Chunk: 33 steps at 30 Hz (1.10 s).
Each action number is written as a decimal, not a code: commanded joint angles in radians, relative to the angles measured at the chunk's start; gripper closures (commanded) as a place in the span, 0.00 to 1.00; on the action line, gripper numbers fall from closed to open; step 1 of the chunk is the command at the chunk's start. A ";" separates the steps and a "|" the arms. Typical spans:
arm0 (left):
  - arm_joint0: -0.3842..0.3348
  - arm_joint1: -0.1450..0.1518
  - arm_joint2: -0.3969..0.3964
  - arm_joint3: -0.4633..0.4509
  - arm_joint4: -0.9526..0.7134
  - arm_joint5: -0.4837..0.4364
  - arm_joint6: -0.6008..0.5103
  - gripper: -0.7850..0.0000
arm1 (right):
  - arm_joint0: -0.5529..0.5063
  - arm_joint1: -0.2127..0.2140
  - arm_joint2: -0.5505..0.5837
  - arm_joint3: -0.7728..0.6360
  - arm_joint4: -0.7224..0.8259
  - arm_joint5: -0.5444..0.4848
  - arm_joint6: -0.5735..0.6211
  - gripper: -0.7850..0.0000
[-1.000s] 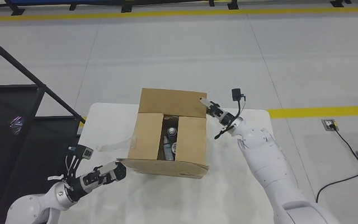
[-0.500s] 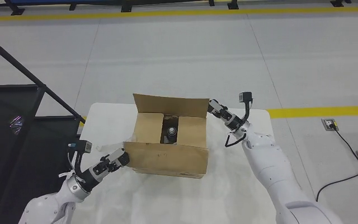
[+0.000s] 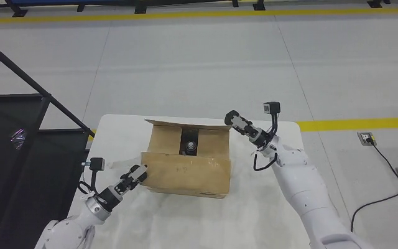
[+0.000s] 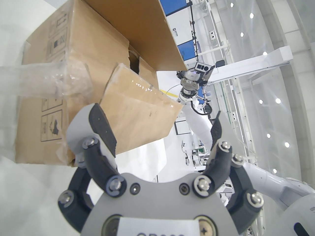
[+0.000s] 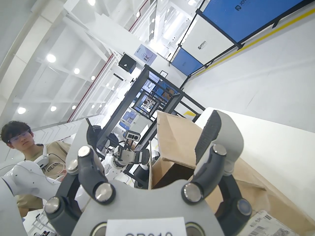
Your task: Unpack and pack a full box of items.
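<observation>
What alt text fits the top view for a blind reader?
A cardboard box sits on a white table, flaps partly raised, a can visible inside. The open left gripper is at its near left corner, the open right gripper at its far right corner.

The white table (image 3: 186, 218) carries one opened cardboard box (image 3: 186, 173).

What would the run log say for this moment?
box: on table, flaps partly up, can visible inside | left gripper: open, at near-left corner | right gripper: open, at far-right corner
</observation>
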 commanded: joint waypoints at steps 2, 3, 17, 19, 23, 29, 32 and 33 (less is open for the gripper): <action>0.002 -0.001 0.011 -0.002 0.045 -0.004 0.026 0.00 | -0.027 0.024 -0.036 -0.071 0.009 0.011 0.011 0.00; 0.002 -0.001 0.015 -0.002 0.050 -0.002 0.029 0.00 | -0.035 0.032 -0.049 -0.098 0.004 0.015 0.015 0.00; -0.007 -0.004 0.059 0.001 0.152 -0.009 0.066 0.00 | -0.123 0.144 -0.100 -0.356 -0.044 0.274 0.174 0.00; -0.009 -0.004 0.062 0.001 0.158 -0.011 0.068 0.00 | -0.128 0.146 -0.110 -0.392 -0.055 0.362 0.187 0.00; -0.010 -0.004 0.064 0.003 0.163 -0.012 0.071 0.00 | -0.136 0.147 -0.128 -0.430 -0.057 0.485 0.184 0.00; -0.010 -0.004 0.064 0.006 0.175 -0.018 0.078 0.00 | -0.122 0.139 -0.157 -0.418 0.029 0.566 0.236 0.00; -0.010 -0.004 0.063 0.008 0.180 -0.020 0.080 0.00 | -0.101 0.135 -0.183 -0.402 0.023 0.614 0.250 0.00; -0.010 -0.004 0.064 0.009 0.182 -0.021 0.080 0.00 | -0.096 0.133 -0.190 -0.398 0.023 0.625 0.248 0.00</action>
